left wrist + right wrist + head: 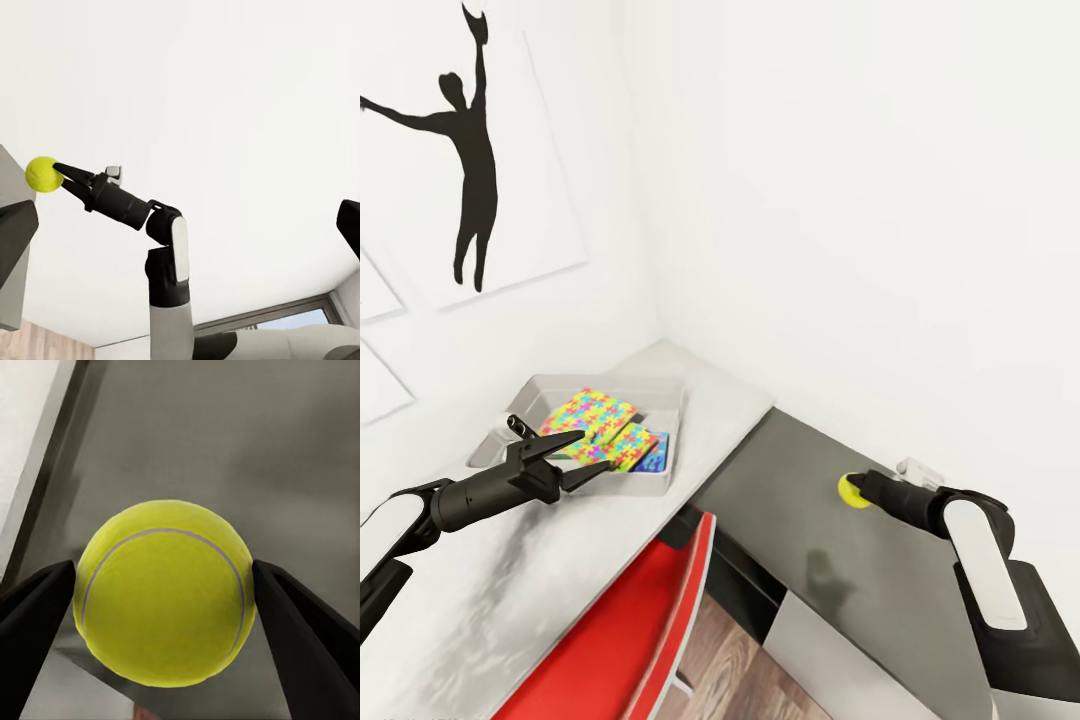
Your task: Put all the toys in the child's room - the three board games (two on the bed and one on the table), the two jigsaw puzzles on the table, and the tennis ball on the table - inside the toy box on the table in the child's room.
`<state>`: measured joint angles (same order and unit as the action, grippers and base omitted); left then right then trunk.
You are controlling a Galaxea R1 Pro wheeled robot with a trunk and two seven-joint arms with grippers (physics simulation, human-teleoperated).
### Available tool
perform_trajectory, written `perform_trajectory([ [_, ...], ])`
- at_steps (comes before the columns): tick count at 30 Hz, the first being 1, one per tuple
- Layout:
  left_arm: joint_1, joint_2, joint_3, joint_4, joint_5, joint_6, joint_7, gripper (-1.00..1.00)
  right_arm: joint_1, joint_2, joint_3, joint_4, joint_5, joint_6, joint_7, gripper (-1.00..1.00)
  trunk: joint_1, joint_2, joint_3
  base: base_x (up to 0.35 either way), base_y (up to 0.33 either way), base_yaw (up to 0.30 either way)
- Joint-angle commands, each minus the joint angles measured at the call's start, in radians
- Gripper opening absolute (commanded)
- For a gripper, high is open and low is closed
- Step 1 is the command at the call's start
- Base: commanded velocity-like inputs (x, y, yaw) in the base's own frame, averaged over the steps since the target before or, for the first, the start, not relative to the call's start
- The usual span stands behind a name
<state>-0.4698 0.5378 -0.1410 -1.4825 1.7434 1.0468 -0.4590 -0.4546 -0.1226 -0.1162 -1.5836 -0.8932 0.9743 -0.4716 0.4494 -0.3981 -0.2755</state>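
White walls: meet in a corner behind the worktop; black silhouette picture of a reaching player hangs on the left one.
Pale grey worktop: runs along the left wall into the corner; joins a darker grey top that stretches off to the right.
Wood-plank floor: glimpsed below, between the two surfaces.
Red chair: pushed in under the pale worktop's edge, backrest just beside the join of the two tops.
Toy box: sits on the pale worktop close to the corner, near the left wall.
Jigsaw puzzles: two patterned boxes lying tilted inside the toy box, overlapping; a sliver of a blue box tucked beside them against the near wall of the tub.
Left end effector: fingers spread apart, nothing between them; hangs over the near rim of the toy box, partly covering the puzzles in the head view.
Right end effector: closed around the tennis ball, one black finger pressed on each side.
Tennis ball: held above the dark top, its shadow lying on the surface nearer the front edge; well apart from the toy box, the worktop join lying between them.
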Motion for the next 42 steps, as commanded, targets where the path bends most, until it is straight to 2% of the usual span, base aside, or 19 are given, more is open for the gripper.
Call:
perform_trajectory([
  [1,-0.001,0.001,-0.002,0.001,-0.005,0.000,-0.009,1.00,-0.001,0.000,0.000,-0.001,-0.011,0.003,-0.009,-1.00,0.001,-0.002,-0.001,0.000,0.013,0.033],
  [15,-0.001,0.002,-0.002,0.001,-0.005,0.000,-0.009,1.00,-0.001,0.003,0.002,-0.001,-0.011,0.003,-0.009,-1.00,0.001,-0.002,0.008,0.000,0.002,0.228],
  [42,-0.001,0.002,-0.002,0.001,-0.005,0.000,-0.009,1.00,-0.001,0.005,0.003,-0.004,-0.012,0.003,-0.003,-1.00,0.001,-0.002,0.047,0.000,0.000,0.167],
])
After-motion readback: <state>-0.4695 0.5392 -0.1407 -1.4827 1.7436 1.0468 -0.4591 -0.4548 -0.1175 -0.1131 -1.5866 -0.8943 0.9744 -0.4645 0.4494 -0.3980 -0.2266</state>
